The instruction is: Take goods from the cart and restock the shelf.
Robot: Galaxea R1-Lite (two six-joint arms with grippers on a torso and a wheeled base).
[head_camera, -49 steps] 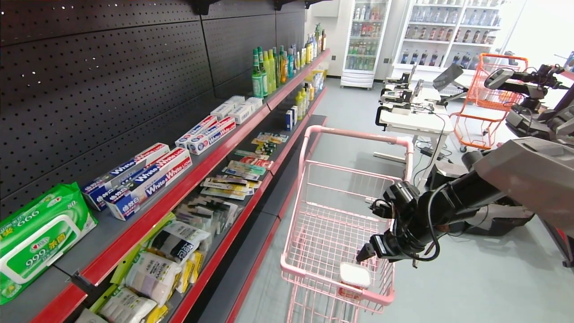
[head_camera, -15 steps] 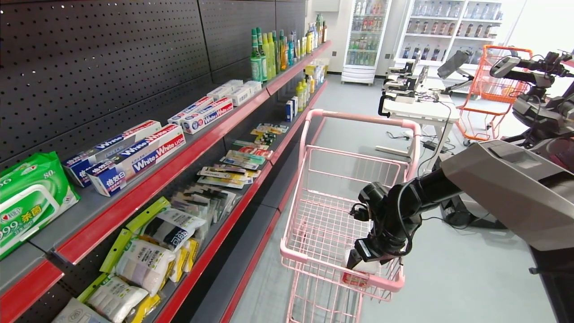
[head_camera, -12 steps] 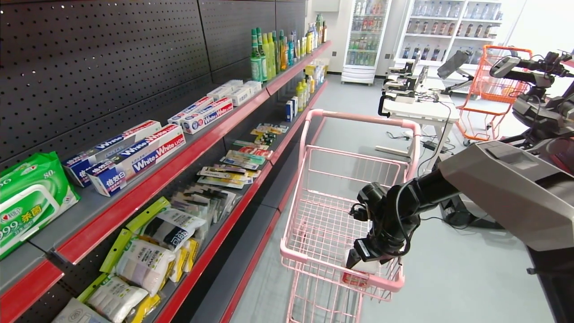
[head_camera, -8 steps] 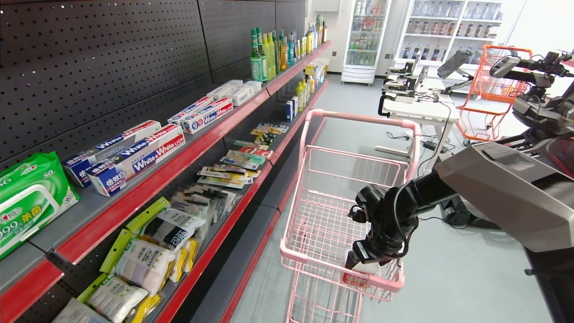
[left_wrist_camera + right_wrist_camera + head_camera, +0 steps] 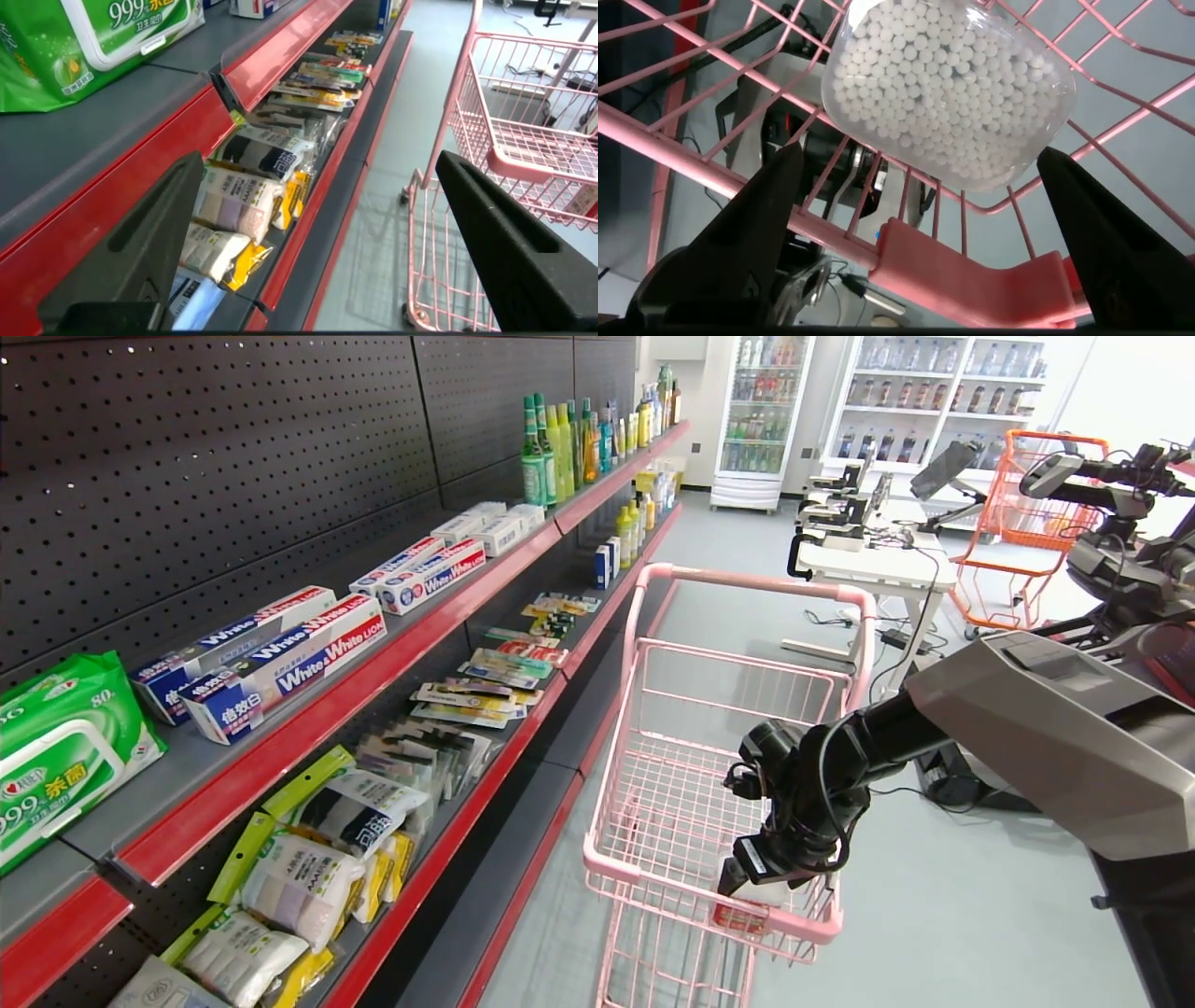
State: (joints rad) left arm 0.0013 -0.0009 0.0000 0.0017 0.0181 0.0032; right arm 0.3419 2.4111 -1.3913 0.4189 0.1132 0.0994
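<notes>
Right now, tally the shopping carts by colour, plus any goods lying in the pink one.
Pink cart: 1
Orange cart: 1
Clear tub of white swabs, in the pink cart: 1
Total: 2 carts, 1 item visible

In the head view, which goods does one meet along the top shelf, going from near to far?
green wipes pack → large toothpaste boxes → smaller toothpaste boxes → small white boxes → green and yellow bottles
</notes>
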